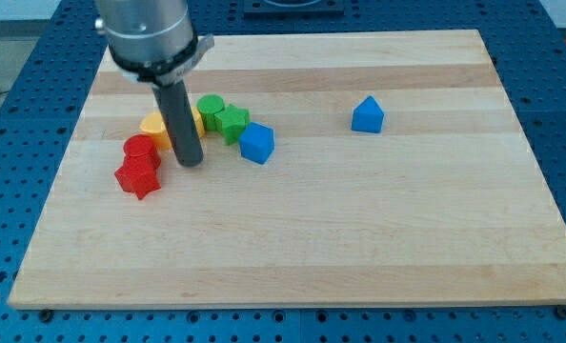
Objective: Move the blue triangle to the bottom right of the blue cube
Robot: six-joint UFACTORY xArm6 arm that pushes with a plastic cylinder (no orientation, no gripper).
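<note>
The blue triangle lies alone on the wooden board, right of centre near the view's top. The blue cube lies left of centre, at the right end of a cluster of blocks. The triangle is well to the right of the cube and slightly higher in the view. My tip rests on the board inside the cluster, to the left of the blue cube and right of the red blocks. It is far left of the blue triangle.
A green cylinder and a green star-like block sit just up-left of the blue cube. A yellow block lies partly behind the rod. A red cylinder and a red star lie left of my tip.
</note>
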